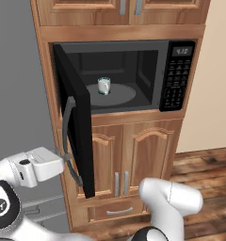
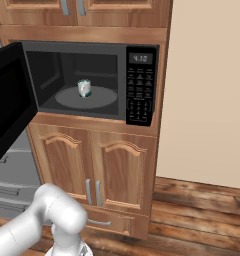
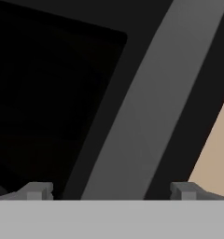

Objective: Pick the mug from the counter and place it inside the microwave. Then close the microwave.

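My gripper (image 3: 111,190) sits right up against the outer face of the microwave door (image 1: 76,123), fingers spread apart with the door's handle between them. In the hand view the 2 fingertips (image 3: 37,190) rise at the bottom, and the door's long grey handle (image 3: 142,107) runs diagonally across the gap between them, very close. I can't tell if either tip touches the handle. Dark door window to 1 side of the handle, beige wall (image 3: 216,149) past the door's edge on the other.

In the left base view my white hand (image 1: 42,164) reaches in from the left toward the lower part of the handle (image 1: 68,141), just beside it. The door stands wide open, swung out on its left hinge.

The mug (image 1: 104,85) is inside the microwave (image 1: 178,70), upright on the round turntable plate (image 1: 122,96), left of the plate's centre and toward the back. In the right base view the mug (image 2: 84,88) also sits left of centre on the plate (image 2: 99,97). Button panel and lit display (image 2: 140,58) are on the microwave's right side.

The microwave is set into a wooden cabinet (image 1: 133,155): 2 arched doors and a drawer below, 2 more doors above. Wood floor (image 2: 202,215) at the cabinet's base.
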